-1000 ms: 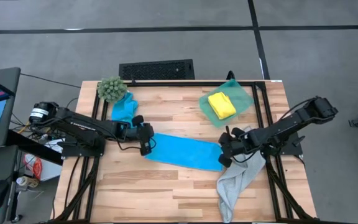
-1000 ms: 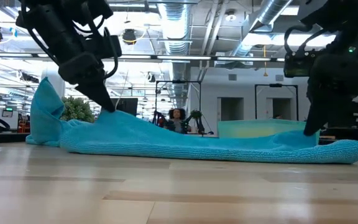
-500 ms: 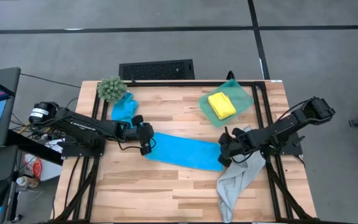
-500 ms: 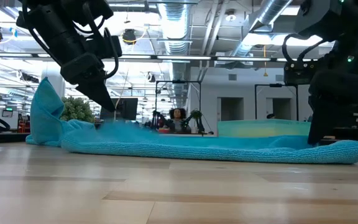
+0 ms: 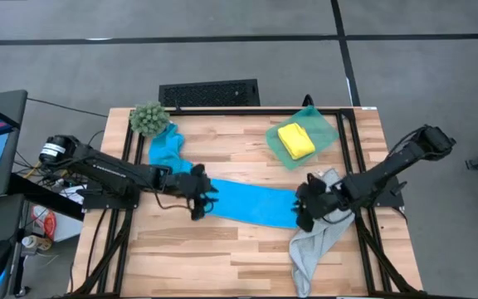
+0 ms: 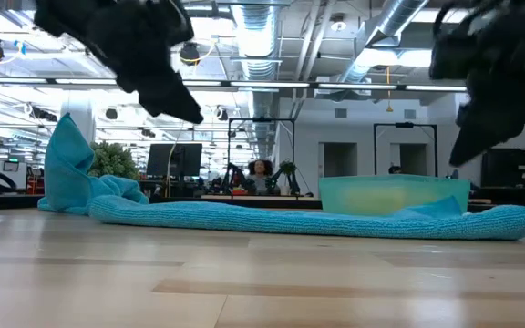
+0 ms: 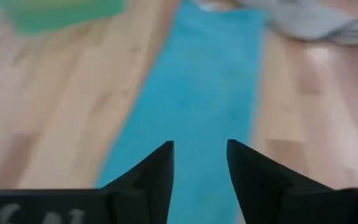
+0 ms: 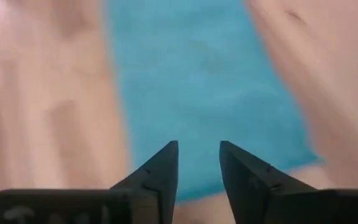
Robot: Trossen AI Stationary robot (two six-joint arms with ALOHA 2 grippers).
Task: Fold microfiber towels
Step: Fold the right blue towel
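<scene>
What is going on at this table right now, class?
Two robot arms are working on a long blue towel lying flat across the wooden table. The left tool hangs open over one end and the right tool open over the other, neither holding it. A second blue towel lies bunched near a fuzzy green plant, a yellow towel sits in a green bin, and a grey towel droops off the table edge.

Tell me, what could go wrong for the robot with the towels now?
The long blue towel lies flat as a strip, and both the left gripper and right gripper hover above it with open jaws, so the next grab might miss an edge or pinch it crooked. The grey towel hangs over the table edge by the right arm; a bump might drag it off. The other blue towel sits bunched beside the green plant and could snag it.
</scene>
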